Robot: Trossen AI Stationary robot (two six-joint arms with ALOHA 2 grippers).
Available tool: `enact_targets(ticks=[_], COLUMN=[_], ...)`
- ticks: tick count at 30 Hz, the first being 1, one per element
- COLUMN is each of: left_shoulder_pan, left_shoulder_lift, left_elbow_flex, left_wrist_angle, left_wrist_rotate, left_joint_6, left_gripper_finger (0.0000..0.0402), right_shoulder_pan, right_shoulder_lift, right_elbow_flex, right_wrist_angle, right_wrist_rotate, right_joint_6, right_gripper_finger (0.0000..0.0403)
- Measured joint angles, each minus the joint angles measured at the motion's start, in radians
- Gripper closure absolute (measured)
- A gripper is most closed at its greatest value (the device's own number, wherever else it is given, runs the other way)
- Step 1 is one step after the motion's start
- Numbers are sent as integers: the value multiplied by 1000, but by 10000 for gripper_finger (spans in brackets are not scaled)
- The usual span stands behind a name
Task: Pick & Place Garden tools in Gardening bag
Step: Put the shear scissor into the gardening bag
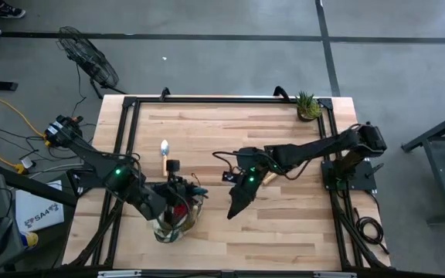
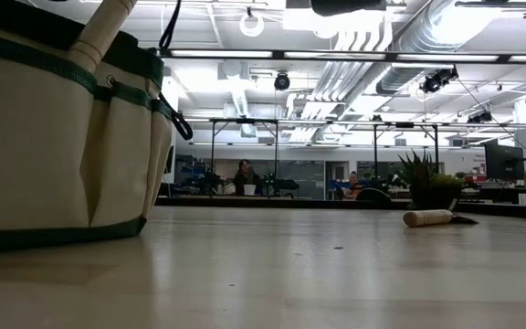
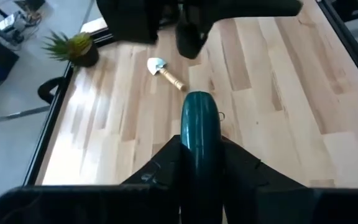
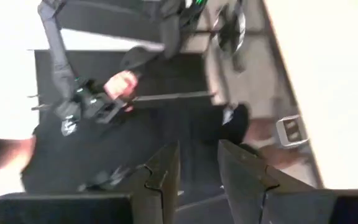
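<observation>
While the left end effector (image 1: 178, 188) grips a pruner (image 3: 199, 134) over the bag (image 1: 178, 220), a trowel (image 1: 164, 154) lies beside

The gardening bag (image 1: 178, 220), a soft beige canvas tote with dark green trim, stands upright near the bench's front edge, left of centre, with tools and something red showing in its open top. A dark green pruner handle (image 3: 199, 134) is clamped upright between the left arm's jaws, over the bag. One silver-bladed, wooden-handled trowel (image 1: 164, 154) lies flat on the bench just behind the bag, blade toward the back edge.
</observation>
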State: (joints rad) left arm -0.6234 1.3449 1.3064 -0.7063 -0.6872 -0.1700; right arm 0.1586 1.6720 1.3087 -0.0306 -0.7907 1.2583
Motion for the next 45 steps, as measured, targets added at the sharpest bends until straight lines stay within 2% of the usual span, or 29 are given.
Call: enact_targets(ticks=[6, 11, 15, 20, 23, 26, 30, 35, 38, 45], left_shoulder_pan=[-15, -41, -59, -87, -111, -142, -192, -266, -307, -431], left_shoulder_lift=[-61, -136, -206, -296, -356, -405, -455, -492, -507, -499], left_elbow_flex=[-58, -156, -252, -351, -392, -422, -440, -483, -526, -592], left_wrist_angle=[3, 41, 128, 241, 298, 312, 322, 355, 359, 369], left_wrist_rotate=[-25, -60, -59, -117, -193, -264, -356, -461, -545, -773], left_joint_6=[-70, -146, -176, -176, -176, -176, -179, -208, -280, -548], left_gripper_finger=[333, 333, 333, 333, 333, 333, 333, 333, 333, 333], right_shoulder_pan=[26, 103, 198, 295, 331, 361, 394, 425, 437, 445], right_shoulder_lift=[-102, -198, -261, -318, -354, -396, -451, -481, -481, -481], right_elbow_flex=[0, 0, 0, -12, -79, -197, -372, -556, -610, -639], right_wrist_angle=[-298, -531, -601, -607, -596, -509, -305, -3, 85, 96], right_wrist_rotate=[246, 613, 887, 1087, 1165, 1220, 1271, 1297, 1337, 1368], right_joint_6=[-225, -353, -379, -374, -317, -239, -155, -126, -99, -69], right_gripper_finger=[300, 300, 300, 300, 300, 300, 300, 300, 300, 300])
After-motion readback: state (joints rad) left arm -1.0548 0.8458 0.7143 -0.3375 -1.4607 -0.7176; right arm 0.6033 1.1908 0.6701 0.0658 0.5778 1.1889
